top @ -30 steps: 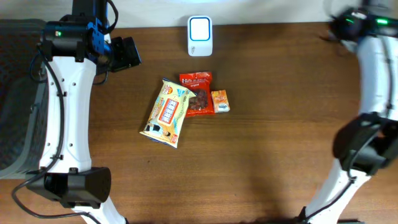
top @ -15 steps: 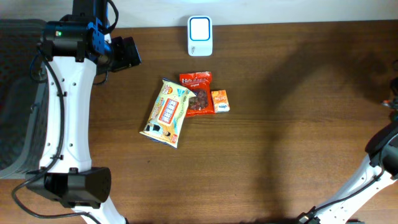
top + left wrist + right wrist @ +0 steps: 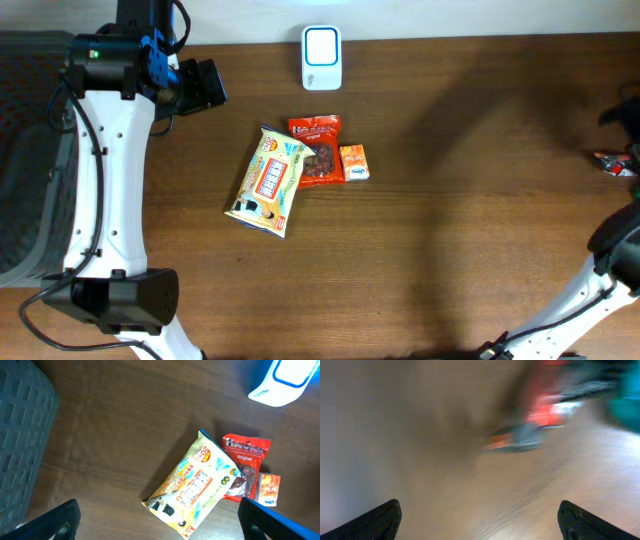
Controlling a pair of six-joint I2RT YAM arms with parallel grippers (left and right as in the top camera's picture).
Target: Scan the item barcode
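Left gripper (image 3: 160,527): jaws stood wide apart, with nothing between the fingers (image 3: 55,522) and nothing held.
Left gripper position: raised above the table (image 3: 450,250), clear of every item.
Yellow packet (image 3: 197,487): lay flat ahead of the left gripper, set on a diagonal between the lines of its two fingertips and well apart from both.
Red packet (image 3: 247,467): lay ahead of the left gripper toward its right finger side. One corner of the yellow packet touched its near edge.
Orange box (image 3: 268,490): sat just beside the red packet, on the side away from the yellow packet and above the right fingertip in the wrist view.
Scanner (image 3: 285,380): a white unit, farther ahead of the left gripper than the packets, beyond its right finger side and apart from the red packet.
Grey textured surface (image 3: 22,450): lay beyond the left finger side of the left gripper.
Right gripper (image 3: 480,522): fingers stood wide apart at the lower corners of the wrist view. Nothing lay between them and nothing was held. That view was heavily blurred.
Small red item (image 3: 612,162): lay on the table at its right edge, near the right arm. The right wrist view showed a blurred red and grey shape ahead of the fingers, apart from both.
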